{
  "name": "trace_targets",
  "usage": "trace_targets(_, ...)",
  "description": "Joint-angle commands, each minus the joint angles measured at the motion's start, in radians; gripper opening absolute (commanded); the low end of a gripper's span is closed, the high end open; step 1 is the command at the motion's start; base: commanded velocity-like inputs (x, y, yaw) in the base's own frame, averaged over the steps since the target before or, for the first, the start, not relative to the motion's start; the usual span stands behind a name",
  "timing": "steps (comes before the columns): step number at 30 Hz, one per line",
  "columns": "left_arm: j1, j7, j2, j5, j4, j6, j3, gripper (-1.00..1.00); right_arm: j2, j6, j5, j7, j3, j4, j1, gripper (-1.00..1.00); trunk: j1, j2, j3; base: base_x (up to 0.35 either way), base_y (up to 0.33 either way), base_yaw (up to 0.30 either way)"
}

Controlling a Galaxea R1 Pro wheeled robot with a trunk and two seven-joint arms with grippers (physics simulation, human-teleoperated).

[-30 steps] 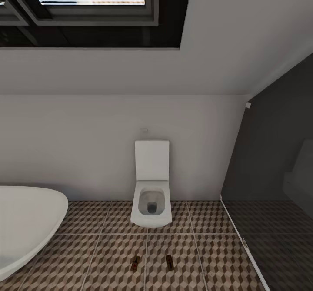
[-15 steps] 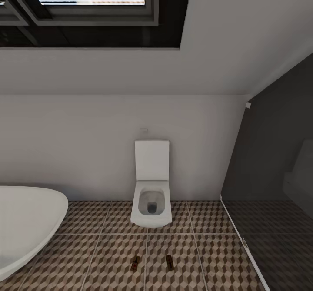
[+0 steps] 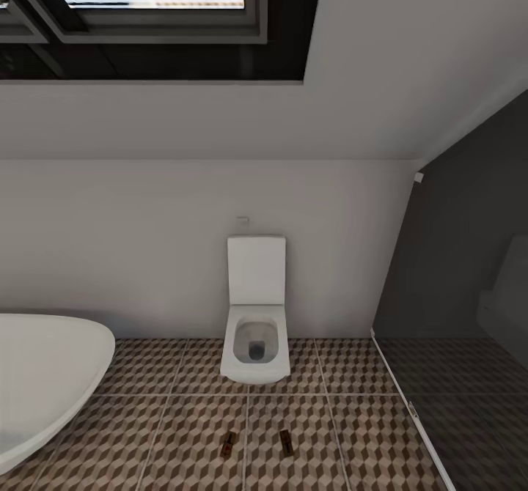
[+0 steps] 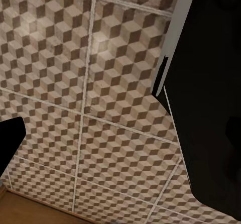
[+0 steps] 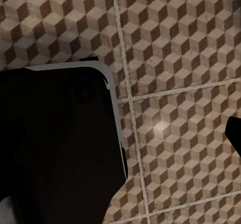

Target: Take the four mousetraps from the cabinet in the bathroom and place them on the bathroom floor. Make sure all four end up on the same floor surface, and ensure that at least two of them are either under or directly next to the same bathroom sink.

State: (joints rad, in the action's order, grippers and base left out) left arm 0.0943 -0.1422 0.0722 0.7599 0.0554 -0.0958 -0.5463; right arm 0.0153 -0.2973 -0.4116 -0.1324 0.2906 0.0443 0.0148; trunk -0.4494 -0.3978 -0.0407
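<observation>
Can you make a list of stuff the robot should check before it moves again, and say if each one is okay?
1. Traps on the floor: two mousetraps lie on the patterned floor. Ok.
2. All four traps out: two seen, the other two unaccounted for. Cannot tell.
3. Two traps beside a sink: these two lie in front of the toilet, bathtub to the left, no sink seen. Not ok.
4. Same floor surface: both lie on the brown cube tiles, outside the darker shower tiles. Ok.
5. Grippers free to grab: the wrist views show floor and dark robot parts, fingers unclear. Cannot tell.
</observation>
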Motion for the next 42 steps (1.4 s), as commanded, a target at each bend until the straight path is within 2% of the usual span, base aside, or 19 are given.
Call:
trace_targets(1, 0.001, -0.002, 0.0, 0.007, 0.0, -0.004, -0.008, 1.0, 0.0, -0.002, -0.007, -0.003, 0.009, 0.0, 0.001, 1.0, -0.001, -0.002, -0.002, 0.0, 0.0, 0.0)
trace_targets(42, 0.001, -0.002, 0.0, 0.007, 0.0, -0.004, -0.009, 1.0, 0.0, -0.002, -0.007, -0.003, 0.009, 0.0, 0.001, 1.0, -0.001, -0.002, -0.002, 0.0, 0.0, 0.0)
